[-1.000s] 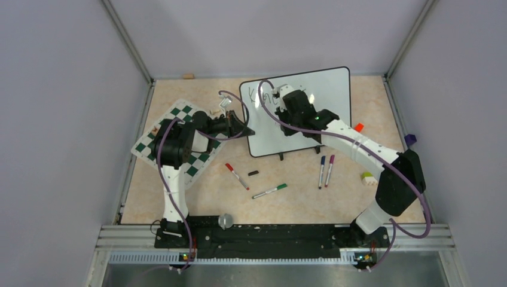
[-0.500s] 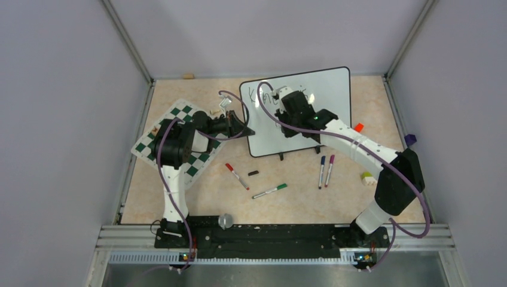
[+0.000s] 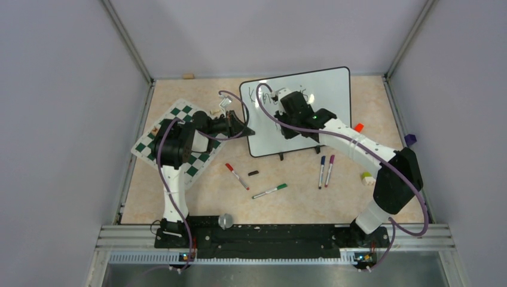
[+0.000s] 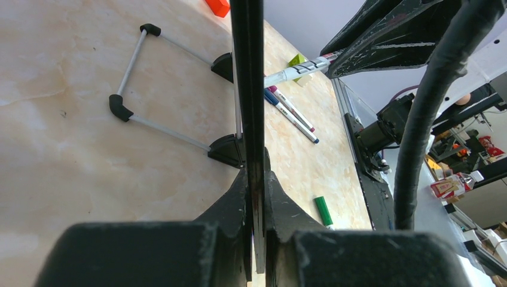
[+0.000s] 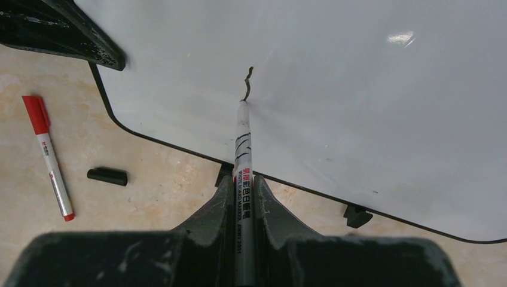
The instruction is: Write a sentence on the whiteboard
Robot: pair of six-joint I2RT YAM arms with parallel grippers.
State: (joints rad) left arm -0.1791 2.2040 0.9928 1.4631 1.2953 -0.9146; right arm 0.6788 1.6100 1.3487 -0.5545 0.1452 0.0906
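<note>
The whiteboard (image 3: 326, 89) sits at the far middle of the table (image 3: 209, 197), just right of the chess mat (image 3: 179, 134). The sentence (image 5: 246, 82) shows only as thin black strokes near the board's upper left. The right hand (image 5: 242, 188) is clamped tight on a black marker (image 5: 242, 149), its tip touching the board. The left hand (image 4: 255, 179) pinches the board's left edge, fingers closed on the frame. A red marker (image 5: 49, 155) and a black cap (image 5: 107, 176) lie just beside the board.

The whiteboard's (image 3: 330, 89) right side is showing bare room. A red marker (image 3: 237, 176), black cap (image 3: 253, 173) and green marker (image 3: 269, 191) are lying in front, clear of the work.
</note>
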